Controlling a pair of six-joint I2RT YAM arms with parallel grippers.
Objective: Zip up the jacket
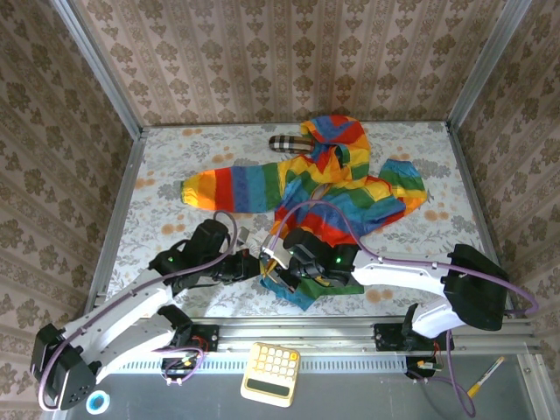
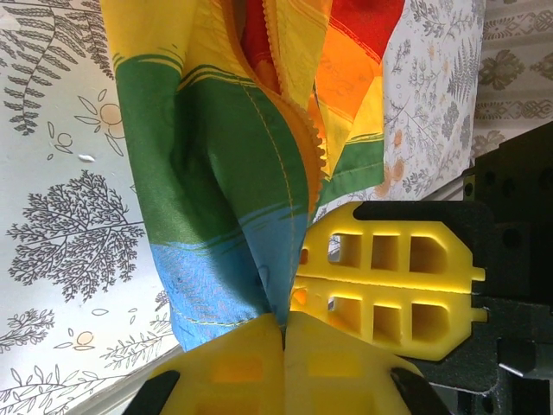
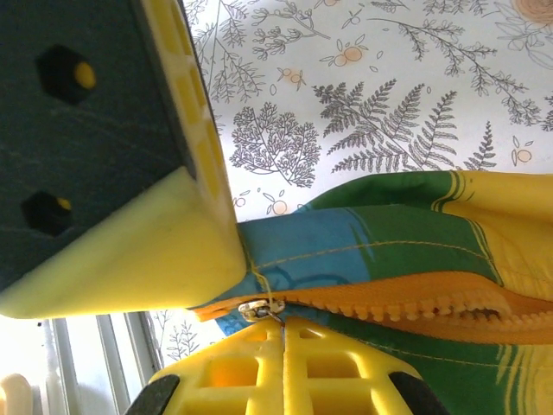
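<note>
— Left fingers (image 2: 238,372): how do they stand?

— Pressed flat together. The blue bottom hem of the jacket (image 2: 216,173) runs into the seam between them, so the left gripper (image 2: 284,330) is pinching that cloth.

— And the right fingers (image 3: 346,372)?

— Closed as well, pad against pad. Their tips touch the small metal slider (image 3: 257,309) at the bottom end of the orange zipper (image 3: 389,303). I cannot tell whether the pull tab is caught between them.

— How near are the two grippers to each other?

— Very near. From the left wrist, the right gripper (image 2: 302,278) sits just beside the hem, pointing in at the zipper's foot.

— Is the zipper joined?

— Above the slider the two rows of orange teeth lie apart, with red and yellow cloth showing between them.

— Where does the jacket lie on the table (image 1: 157,227)?

— Across the table's middle, front up. The hood points toward the table's far edge and the hem toward its near edge. One striped sleeve stretches toward the table's left side. The other is bunched toward its right.

— Anything else?

— A plaid cloth (image 1: 289,144) lies by the table's far edge, just beside the hood. A pale yellow calculator (image 1: 271,374) sits off the table's near edge.
</note>
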